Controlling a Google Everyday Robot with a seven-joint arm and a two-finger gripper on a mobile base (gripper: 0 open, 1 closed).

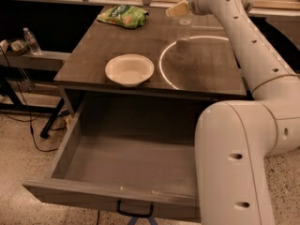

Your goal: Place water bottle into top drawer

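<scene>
The top drawer (93, 195) is pulled wide open below the table, its inside bare, with a black handle (135, 211) at the front centre. My arm reaches over the table's right side to its back edge. My gripper (177, 9) hangs there, well above the tabletop. A clear bottle shape (184, 21), likely the water bottle, stands right beside and under the gripper. It is mostly hidden and its label does not show. I cannot tell whether the gripper touches it.
A white bowl (129, 70) sits near the table's front edge. A green snack bag (123, 16) lies at the back left. A bright ring of light (164, 64) marks the tabletop. A small clear bottle (32, 41) stands on a side shelf at left. My base (234, 172) is next to the drawer's right side.
</scene>
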